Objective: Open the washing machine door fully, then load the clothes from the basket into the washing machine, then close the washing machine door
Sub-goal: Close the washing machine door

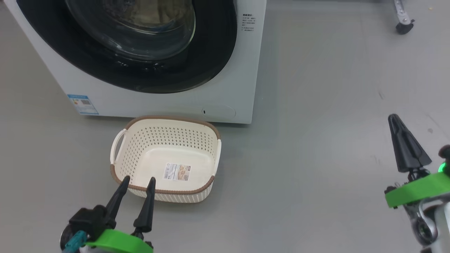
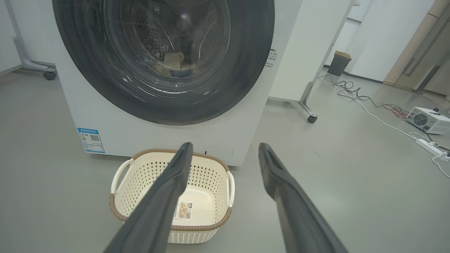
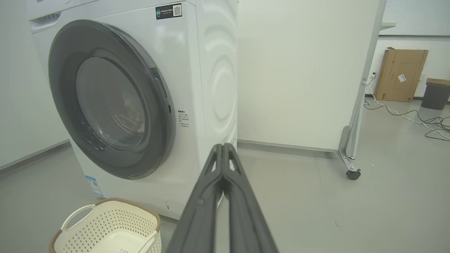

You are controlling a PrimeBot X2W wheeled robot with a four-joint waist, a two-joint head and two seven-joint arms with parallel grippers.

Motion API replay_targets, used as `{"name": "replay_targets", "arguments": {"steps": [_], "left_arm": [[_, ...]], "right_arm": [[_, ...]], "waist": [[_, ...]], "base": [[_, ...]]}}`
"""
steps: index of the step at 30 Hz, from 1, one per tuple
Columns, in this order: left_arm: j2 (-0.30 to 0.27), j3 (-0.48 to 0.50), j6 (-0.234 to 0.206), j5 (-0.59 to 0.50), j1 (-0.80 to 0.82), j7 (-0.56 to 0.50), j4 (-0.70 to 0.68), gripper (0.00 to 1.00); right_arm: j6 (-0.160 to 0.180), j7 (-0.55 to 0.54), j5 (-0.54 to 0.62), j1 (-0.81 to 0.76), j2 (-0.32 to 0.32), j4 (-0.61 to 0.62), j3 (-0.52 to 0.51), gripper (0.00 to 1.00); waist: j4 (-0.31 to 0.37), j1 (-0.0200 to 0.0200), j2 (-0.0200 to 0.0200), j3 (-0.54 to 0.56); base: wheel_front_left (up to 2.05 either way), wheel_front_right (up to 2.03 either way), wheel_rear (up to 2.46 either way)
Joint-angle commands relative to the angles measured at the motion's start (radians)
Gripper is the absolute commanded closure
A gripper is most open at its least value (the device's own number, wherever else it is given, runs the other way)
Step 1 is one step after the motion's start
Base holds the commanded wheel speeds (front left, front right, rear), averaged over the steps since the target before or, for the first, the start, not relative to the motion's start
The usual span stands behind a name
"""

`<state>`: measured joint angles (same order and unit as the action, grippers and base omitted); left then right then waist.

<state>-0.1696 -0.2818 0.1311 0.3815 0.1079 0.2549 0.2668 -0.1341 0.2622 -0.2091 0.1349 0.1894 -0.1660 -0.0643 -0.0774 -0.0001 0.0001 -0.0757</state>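
Left end effector [image 1: 139, 179]: fingers spread wide, gripping nothing, poised just short of the basket [image 1: 168, 138]. Right end effector [image 1: 393, 116]: fingers pressed together, empty, well off to the right above the floor [image 1: 316, 140]. The basket sits on the floor just before the washing machine [image 1: 168, 102], with a label sticker on its bottom. Washing machine door [image 1: 140, 79] shut flush. Through the glass, pale fabric with a blue patch, probably the clothes [image 2: 175, 62], lies in the drum.
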Motion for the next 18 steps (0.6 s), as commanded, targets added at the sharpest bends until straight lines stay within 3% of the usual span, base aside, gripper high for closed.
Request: {"name": "replay_targets", "arguments": {"steps": [1,9,10,11,12,13,18], "left_arm": [[-0.011,0.050,0.000,0.009,0.017,0.007,-0.036,0.00],[-0.014,0.091,0.000,0.033,-0.038,0.007,-0.060,0.00],[-0.015,0.094,0.000,0.034,-0.041,0.007,-0.062,0.00],[-0.016,0.095,0.000,0.034,-0.043,0.007,-0.063,0.00],[-0.016,0.097,0.000,0.034,-0.045,0.007,-0.064,0.00],[-0.017,0.098,0.000,0.034,-0.047,0.007,-0.065,0.00],[-0.018,0.097,0.000,0.031,-0.049,0.007,-0.062,0.00]], "right_arm": [[0.003,0.000,0.006,0.011,0.004,0.041,0.003,1.00],[0.003,0.000,0.013,-0.091,-0.063,0.061,-0.098,1.00],[0.003,0.000,0.017,-0.097,-0.069,0.059,-0.107,0.88],[0.003,0.000,0.019,-0.102,-0.076,0.058,-0.116,0.60],[0.003,0.000,0.022,-0.105,-0.082,0.056,-0.125,0.14],[0.003,0.000,0.024,-0.106,-0.089,0.054,-0.135,0.00],[0.003,0.000,0.005,-0.100,-0.117,0.040,-0.159,0.00]], "waist": [[0.012,0.0001,-0.0001,0.014],[0.029,0.0001,-0.0001,0.037],[0.031,0.0001,-0.0001,0.038],[0.032,0.0001,-0.0001,0.039],[0.033,0.0001,-0.0001,0.040],[0.033,0.0001,-0.0001,0.040],[0.034,0.0001,-0.0001,0.044]], "base": [[0.00,0.00,0.00],[0.00,0.00,0.00],[0.00,0.00,0.00],[0.00,0.00,0.00],[0.00,0.00,0.00],[0.00,0.00,0.00],[0.00,0.00,0.00]]}}
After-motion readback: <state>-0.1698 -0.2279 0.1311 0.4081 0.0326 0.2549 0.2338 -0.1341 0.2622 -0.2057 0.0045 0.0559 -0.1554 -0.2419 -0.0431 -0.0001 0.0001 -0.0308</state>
